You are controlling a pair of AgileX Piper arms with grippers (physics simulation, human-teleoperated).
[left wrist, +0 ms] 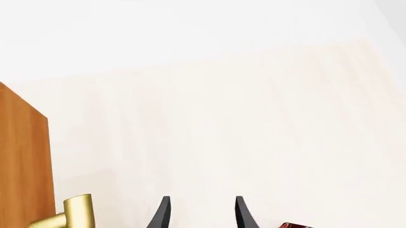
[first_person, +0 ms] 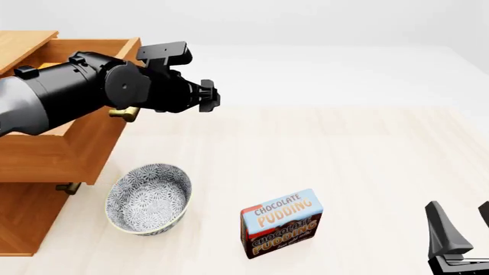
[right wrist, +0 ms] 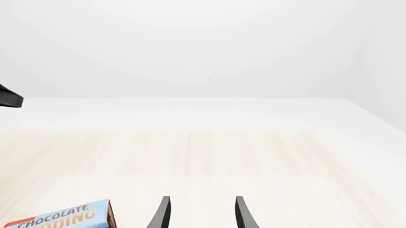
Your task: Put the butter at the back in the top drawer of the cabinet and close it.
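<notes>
With the top drawer standing pulled out at the far left and the left tool hanging open and empty beside its brass handle, the chocolate pudding box is showing only as a red sliver near that tool, which should be pushing the top drawer closed.

Chocolate pudding box cropped to a red sliver; top drawer interior behind left arm.

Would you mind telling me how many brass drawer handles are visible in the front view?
2. One brass handle sits on the pulled-out top drawer, partly behind the left arm; the second handle is lower on the cabinet. Any other handle lies out of view.
</notes>
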